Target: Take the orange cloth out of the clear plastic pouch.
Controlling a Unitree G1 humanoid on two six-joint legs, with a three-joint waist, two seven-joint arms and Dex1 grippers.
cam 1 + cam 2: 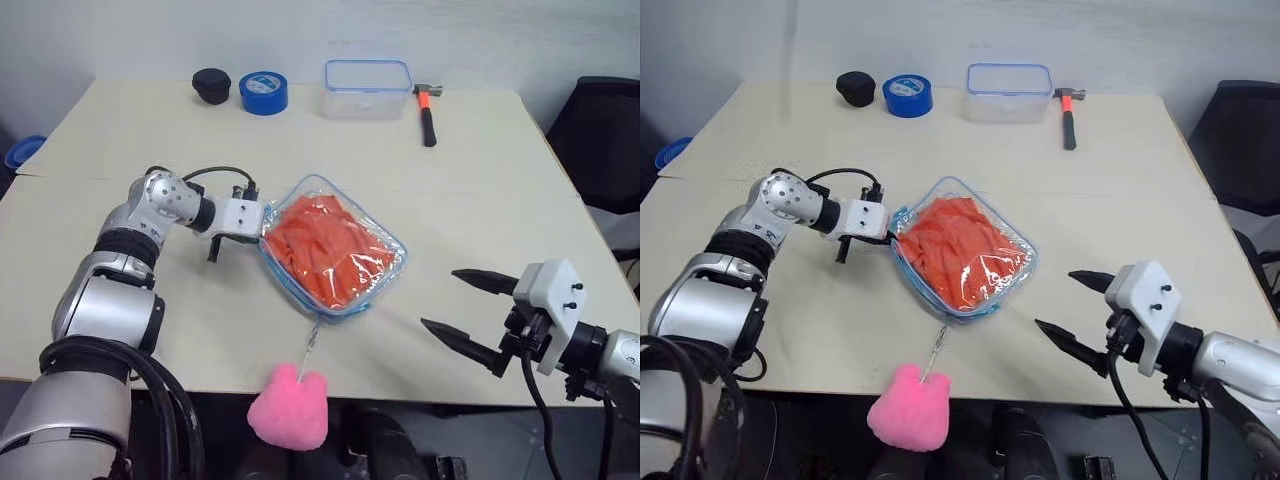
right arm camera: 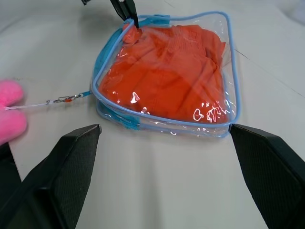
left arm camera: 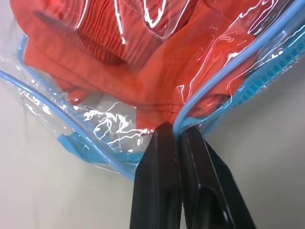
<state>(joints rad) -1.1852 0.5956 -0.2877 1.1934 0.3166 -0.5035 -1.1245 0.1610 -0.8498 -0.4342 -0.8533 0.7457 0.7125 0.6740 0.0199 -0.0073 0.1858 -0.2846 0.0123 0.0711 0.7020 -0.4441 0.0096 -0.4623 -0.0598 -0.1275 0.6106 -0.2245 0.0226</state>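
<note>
Nearest, hanging off the table's front edge at six o'clock, is the pink plush (image 1: 288,408), tied by a thin chain (image 1: 311,345) to the clear plastic pouch (image 1: 385,238); at four o'clock the right gripper (image 1: 470,308) hovers over the table (image 1: 480,200), its fingers spread wide and holding nothing, pointed toward the pouch but well apart from it.

The pouch lies flat mid-table, cornerwise, with the orange cloth (image 1: 325,245) folded inside and filling most of it; at nine o'clock from the pouch the left gripper (image 1: 262,228) has its fingers pressed together on the blue-edged rim at that corner, apparently pinching the plastic rather than the fabric.

The cloth looks light, soft and crumpled, likely to bunch and drag; the film looks thin, glossy and slippery, so the whole pouch may slide or lift unless the rim is held firm; the best hold on the cloth is probably a raised fold near the opening, where the wrist view shows it bulging at the rim.

Farther back, near twelve o'clock, stand a black cap (image 1: 211,85), a blue tape roll (image 1: 263,92), a rigid clear box (image 1: 367,88) and a hammer (image 1: 427,110); all well clear, nothing blocking.
</note>
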